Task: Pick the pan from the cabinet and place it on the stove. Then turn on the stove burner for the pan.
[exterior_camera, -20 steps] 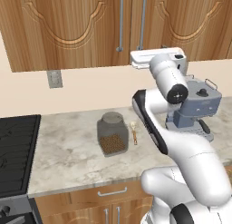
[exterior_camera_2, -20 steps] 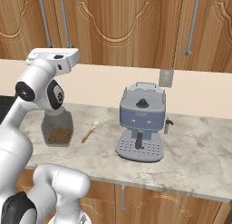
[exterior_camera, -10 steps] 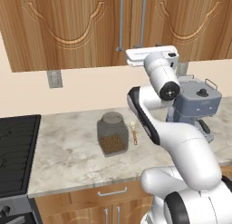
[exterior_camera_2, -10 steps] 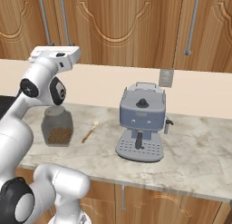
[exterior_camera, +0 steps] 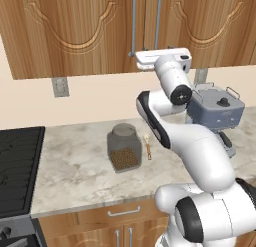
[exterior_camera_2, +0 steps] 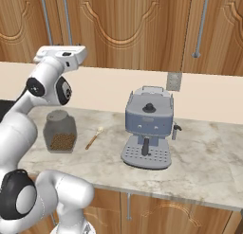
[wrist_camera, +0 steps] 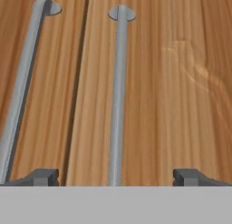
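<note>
just ahead, cabinet (wrist_camera: 149, 82) handle (wrist_camera: 118, 100) sits between open end effector (wrist_camera: 117, 177) fingers.

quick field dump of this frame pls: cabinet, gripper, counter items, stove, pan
cabinet: doors shut, two vertical silver bar handles side by side
gripper: open, raised in front of the doors, right-hand handle between its fingertips, not gripped
counter: jar with brown contents, wooden spoon beside it, grey coffee machine to the right
stove: at the counter's left end, no pan on the visible grates
pan: not visible
</note>
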Robot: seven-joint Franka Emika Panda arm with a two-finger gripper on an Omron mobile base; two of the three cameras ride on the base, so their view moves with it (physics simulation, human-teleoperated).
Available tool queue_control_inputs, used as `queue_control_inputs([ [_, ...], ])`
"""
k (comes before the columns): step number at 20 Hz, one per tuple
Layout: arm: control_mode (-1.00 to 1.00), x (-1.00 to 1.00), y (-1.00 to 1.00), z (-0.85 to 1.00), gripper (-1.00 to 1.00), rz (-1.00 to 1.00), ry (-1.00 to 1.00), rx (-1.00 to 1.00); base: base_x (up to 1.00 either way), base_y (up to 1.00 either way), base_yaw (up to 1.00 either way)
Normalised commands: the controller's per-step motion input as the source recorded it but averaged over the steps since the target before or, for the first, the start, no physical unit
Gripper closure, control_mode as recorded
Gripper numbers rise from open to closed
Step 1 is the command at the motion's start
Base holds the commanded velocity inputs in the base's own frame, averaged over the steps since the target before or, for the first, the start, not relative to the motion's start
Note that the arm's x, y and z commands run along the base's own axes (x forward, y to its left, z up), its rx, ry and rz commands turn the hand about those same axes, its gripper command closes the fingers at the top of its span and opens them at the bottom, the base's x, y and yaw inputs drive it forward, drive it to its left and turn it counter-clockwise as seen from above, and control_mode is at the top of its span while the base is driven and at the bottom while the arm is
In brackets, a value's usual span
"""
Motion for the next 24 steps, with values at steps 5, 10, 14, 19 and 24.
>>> queue_control_inputs([
  [5, -1.0, 0.3, 0.0, 0.0, -1.0, 0.0, 0.0, 0.0, 0.0, 0.0, 0.0],
  [10, -1.0, 0.29, 0.01, 0.0, -1.0, 0.0, 0.0, 0.0, 0.0, 0.0, 0.0],
  [14, -1.0, 0.27, 0.08, -0.03, -1.0, 0.0, 0.0, 0.0, 0.0, 0.0, 0.0],
  [19, -1.0, 0.23, 0.14, -0.03, 1.0, 0.0, 0.0, 0.0, 0.0, 0.0, 0.0],
  [24, -1.0, 0.04, 0.0, 0.0, 1.0, 0.0, 0.01, -0.02, 0.0, 0.0, 0.0],
])
